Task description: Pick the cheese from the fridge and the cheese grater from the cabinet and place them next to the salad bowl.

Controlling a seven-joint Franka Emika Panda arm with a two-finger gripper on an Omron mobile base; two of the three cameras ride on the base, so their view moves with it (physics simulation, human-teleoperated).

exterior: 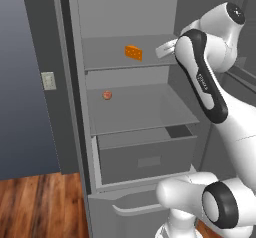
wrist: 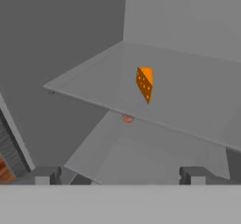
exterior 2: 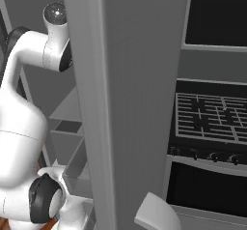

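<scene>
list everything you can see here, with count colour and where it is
cheese: one, orange wedge with lighter holes, on the upper shelf of the fridge, untouched
small ball: one, reddish-pink, on the shelf below the cheese, toward its left side
fridge: one, grey, door open, pale grey shelves inside
drawer: one, grey, wide, under the lower shelf
wall switch plate: one, pale, on the dark wall left of the fridge
floor: reddish-brown wood planks, lower left
stove: one, dark with a grey burner grate and a row of knobs, right of the fridge wall
arm: one, white with dark joints, reaching in from the right at upper-shelf level
tool: one, dark fingertips, open, short of the cheese
</scene>
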